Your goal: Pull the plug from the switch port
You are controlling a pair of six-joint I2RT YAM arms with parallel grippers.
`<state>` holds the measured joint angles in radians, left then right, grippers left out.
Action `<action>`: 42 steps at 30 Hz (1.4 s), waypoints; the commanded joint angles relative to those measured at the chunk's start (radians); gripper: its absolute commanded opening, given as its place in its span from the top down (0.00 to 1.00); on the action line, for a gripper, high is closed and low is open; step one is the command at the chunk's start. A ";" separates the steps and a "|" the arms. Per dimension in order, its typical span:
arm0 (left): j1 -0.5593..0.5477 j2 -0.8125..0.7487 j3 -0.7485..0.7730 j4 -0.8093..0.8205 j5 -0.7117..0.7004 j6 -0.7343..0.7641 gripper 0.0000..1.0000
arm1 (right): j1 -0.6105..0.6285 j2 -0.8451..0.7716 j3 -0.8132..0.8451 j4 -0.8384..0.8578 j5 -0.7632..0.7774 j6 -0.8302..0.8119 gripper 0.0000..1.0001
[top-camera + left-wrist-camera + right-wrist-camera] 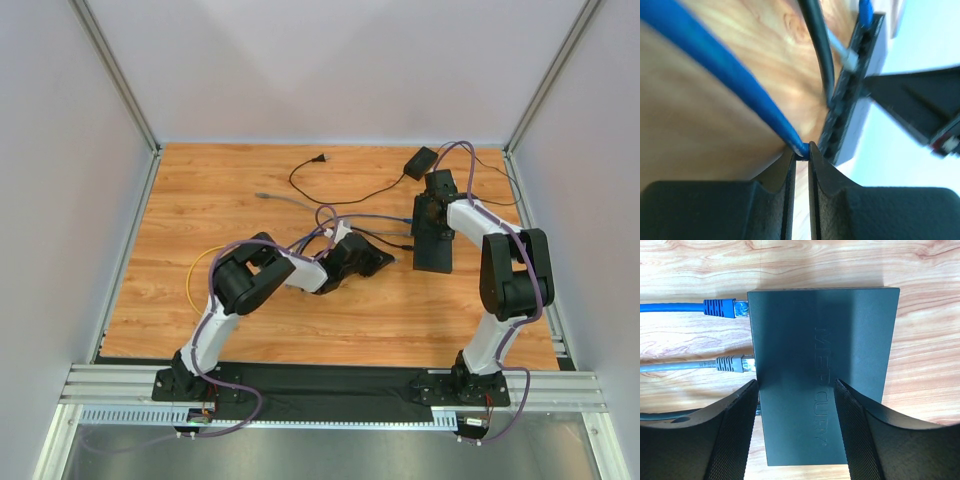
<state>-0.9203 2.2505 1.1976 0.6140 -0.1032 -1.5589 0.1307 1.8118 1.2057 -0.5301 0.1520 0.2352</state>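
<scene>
The switch (820, 340) is a flat black box on the wood table, also in the top view (434, 255). A blue plug (720, 307) and a grey plug (730, 363) sit in ports on its left edge. My right gripper (796, 385) hovers part open over the switch, one finger at the port edge and the other over its middle. My left gripper (801, 148) is shut on the end of a blue cable (730, 75), right beside the port row (847, 95). In the top view the left gripper (378, 262) lies just left of the switch.
A black power adapter (420, 162) with a thin cord lies at the back right. A loose grey cable end (262, 196) and a yellow cable (195, 275) lie left of centre. A black cable (820, 55) runs to the switch. White walls enclose the table.
</scene>
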 commanded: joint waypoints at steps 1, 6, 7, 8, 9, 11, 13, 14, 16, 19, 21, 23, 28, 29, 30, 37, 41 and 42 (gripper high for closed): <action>0.005 -0.159 -0.030 -0.192 -0.020 0.210 0.92 | -0.011 0.060 -0.025 -0.057 0.018 0.009 0.36; -0.012 -0.334 -0.072 -0.421 -0.055 0.391 0.93 | -0.011 0.049 -0.028 -0.057 0.012 0.010 0.36; -0.020 -0.395 -0.102 -0.445 -0.073 0.433 0.93 | -0.011 0.050 -0.029 -0.054 0.011 0.010 0.37; -0.031 -0.428 -0.119 -0.467 -0.088 0.450 0.93 | -0.011 0.052 -0.028 -0.056 0.009 0.010 0.36; -0.038 -0.460 -0.137 -0.517 -0.123 0.463 0.93 | -0.011 0.052 -0.028 -0.056 0.009 0.012 0.36; -0.048 -0.546 -0.187 -0.565 -0.159 0.497 0.93 | -0.013 0.055 -0.026 -0.057 0.006 0.012 0.37; -0.049 -0.636 -0.252 -0.635 -0.199 0.500 0.93 | -0.011 0.054 -0.026 -0.059 0.001 0.013 0.37; -0.051 -0.670 -0.275 -0.652 -0.214 0.508 0.93 | -0.011 0.049 -0.028 -0.054 -0.005 0.012 0.37; -0.051 -0.765 -0.329 -0.715 -0.266 0.520 0.94 | -0.013 0.047 -0.028 -0.054 -0.009 0.013 0.37; -0.049 -0.877 -0.383 -0.810 -0.358 0.525 0.94 | -0.011 0.047 -0.028 -0.054 -0.012 0.013 0.37; -0.043 -0.926 -0.398 -0.888 -0.413 0.519 0.94 | -0.011 0.047 -0.028 -0.051 -0.020 0.016 0.37; -0.026 -0.986 -0.424 -0.908 -0.434 0.530 0.94 | -0.013 0.047 -0.028 -0.050 -0.025 0.016 0.37; 0.059 -1.063 -0.458 -1.008 -0.460 0.528 0.94 | -0.011 0.050 -0.025 -0.050 -0.029 0.018 0.37; 0.104 -1.074 -0.472 -0.988 -0.446 0.533 0.94 | -0.011 0.049 -0.026 -0.051 -0.031 0.018 0.37; 0.129 -1.082 -0.489 -0.970 -0.411 0.542 0.94 | -0.011 0.049 -0.026 -0.051 -0.032 0.016 0.37; 0.251 -1.073 -0.526 -0.904 -0.329 0.583 0.92 | -0.011 0.054 -0.023 -0.048 -0.037 0.016 0.37; 0.291 -1.033 -0.524 -0.864 -0.279 0.577 0.82 | -0.009 0.050 -0.023 -0.050 -0.037 0.018 0.37; 0.299 -1.022 -0.529 -0.855 -0.274 0.574 0.79 | -0.011 0.050 -0.024 -0.047 -0.037 0.016 0.37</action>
<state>-0.6453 1.2045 0.6537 -0.2901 -0.4179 -1.0058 0.1303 1.8118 1.2060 -0.5301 0.1452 0.2352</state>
